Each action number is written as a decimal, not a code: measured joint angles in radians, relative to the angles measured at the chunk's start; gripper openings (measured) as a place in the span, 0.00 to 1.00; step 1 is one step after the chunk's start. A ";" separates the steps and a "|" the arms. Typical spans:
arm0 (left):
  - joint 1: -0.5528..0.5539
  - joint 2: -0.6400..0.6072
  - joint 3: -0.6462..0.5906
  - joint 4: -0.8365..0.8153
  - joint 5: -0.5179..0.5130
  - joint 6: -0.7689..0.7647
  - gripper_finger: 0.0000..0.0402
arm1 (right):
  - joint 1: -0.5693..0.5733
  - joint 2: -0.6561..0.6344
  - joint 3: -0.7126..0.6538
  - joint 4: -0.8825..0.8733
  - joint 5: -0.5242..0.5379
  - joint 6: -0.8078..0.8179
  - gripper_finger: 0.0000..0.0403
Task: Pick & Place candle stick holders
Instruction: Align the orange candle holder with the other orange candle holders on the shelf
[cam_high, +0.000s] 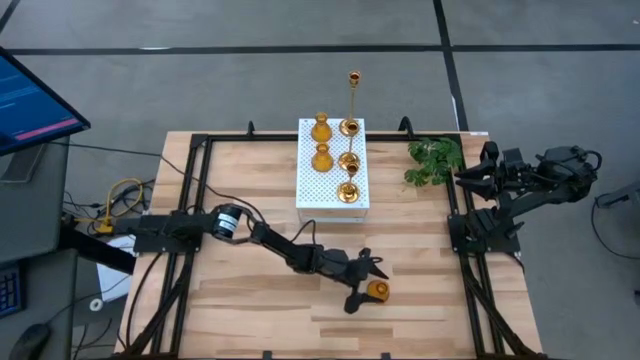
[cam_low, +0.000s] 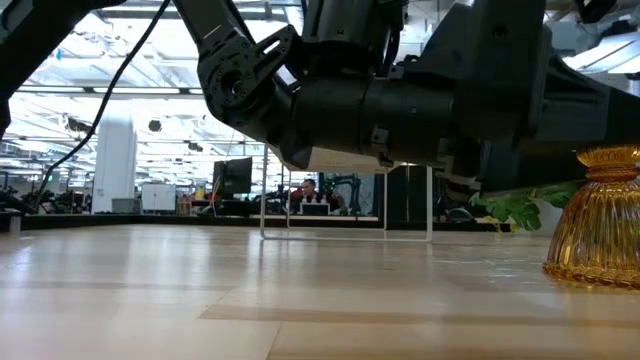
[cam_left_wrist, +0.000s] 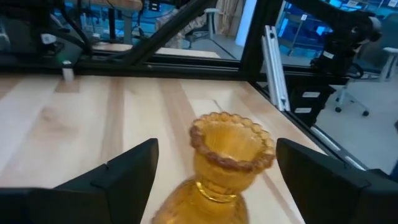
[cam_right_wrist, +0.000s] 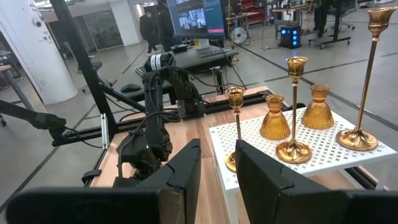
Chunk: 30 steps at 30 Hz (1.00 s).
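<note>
High view shows you the left end effector (cam_high: 366, 282) out over the bench (cam_high: 250, 310) near its front edge, fingers spread wide with a squat gold holder (cam_high: 377, 291) standing upright between them. Your left wrist view confirms it: the holder (cam_left_wrist: 227, 165) sits in the gap, and neither finger (cam_left_wrist: 118, 177) touches it. In the low view that holder (cam_low: 597, 235) stands on the wood at the picture's right. Five more holders are on the white box (cam_high: 310, 195) at the back edge: two squat ones (cam_high: 321, 128) on its left side, three stemmed ones (cam_high: 349, 160) on its right, the tallest (cam_high: 353, 100) at the rear. Your right end effector (cam_high: 470, 178) waits at the bench's right edge by the plant (cam_high: 432, 160), fingers nearly together and holding nothing.
</note>
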 joint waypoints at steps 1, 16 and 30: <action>0.000 0.000 0.000 0.001 -0.004 0.005 0.80 | 0.000 0.000 0.000 0.000 0.000 0.000 0.23; -0.002 0.000 0.000 0.000 -0.016 0.005 0.35 | 0.000 0.000 0.000 -0.003 0.002 0.000 0.23; -0.016 -0.140 -0.002 -0.178 -0.149 0.096 0.33 | 0.000 0.000 0.000 -0.004 0.004 0.005 0.23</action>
